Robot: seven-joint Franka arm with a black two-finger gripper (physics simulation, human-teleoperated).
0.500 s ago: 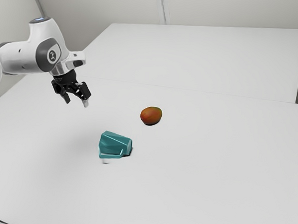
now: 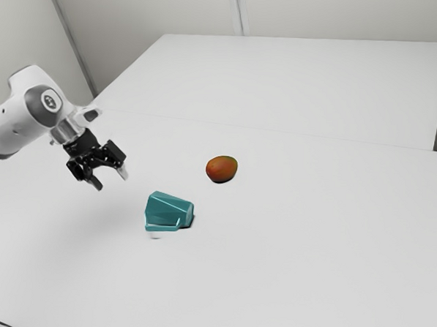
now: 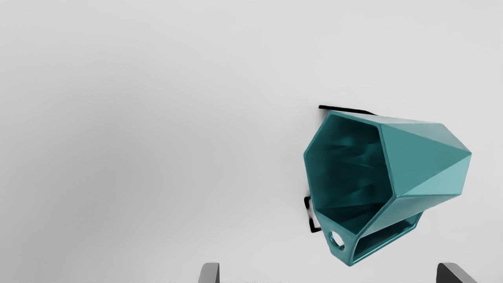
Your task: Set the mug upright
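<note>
Exterior view: there's the mug (image 2: 170, 211), on its side on the table (image 2: 309, 249), to the exterior view's right of the gripper (image 2: 111, 180) | 2 fingers (image 3: 210, 274) spread wide, gripping nothing | mouth (image 3: 347, 173) facing the gripper, long axis running away

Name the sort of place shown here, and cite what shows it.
Probably a simulated robotics lab: a robot arm reaches over a broad white table bearing a tipped mug, with plain pale walls behind.
</note>
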